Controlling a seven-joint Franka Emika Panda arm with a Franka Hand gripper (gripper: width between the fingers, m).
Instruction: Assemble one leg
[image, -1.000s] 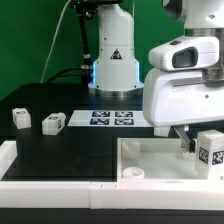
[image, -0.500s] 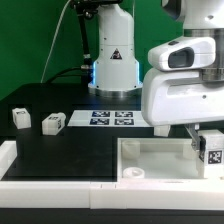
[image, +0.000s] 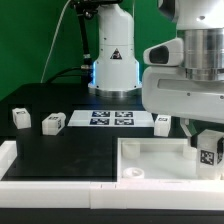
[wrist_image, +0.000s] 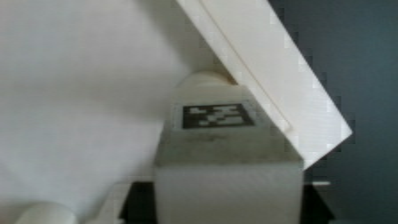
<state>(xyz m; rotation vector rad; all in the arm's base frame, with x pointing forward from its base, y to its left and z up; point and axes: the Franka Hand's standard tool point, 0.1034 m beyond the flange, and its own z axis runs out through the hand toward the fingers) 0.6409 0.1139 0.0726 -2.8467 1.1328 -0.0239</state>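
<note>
The end effector (image: 207, 150), clenched on the small white tagged plastic leg (image: 208, 154), had shifted 1 step sideways, exposing another leg (image: 161, 122), likely aligning for insertion.

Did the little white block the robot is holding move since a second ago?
Yes. In the exterior view the leg in the gripper has gone a little toward the exterior view's left, judged against the big white tray below it.
</note>
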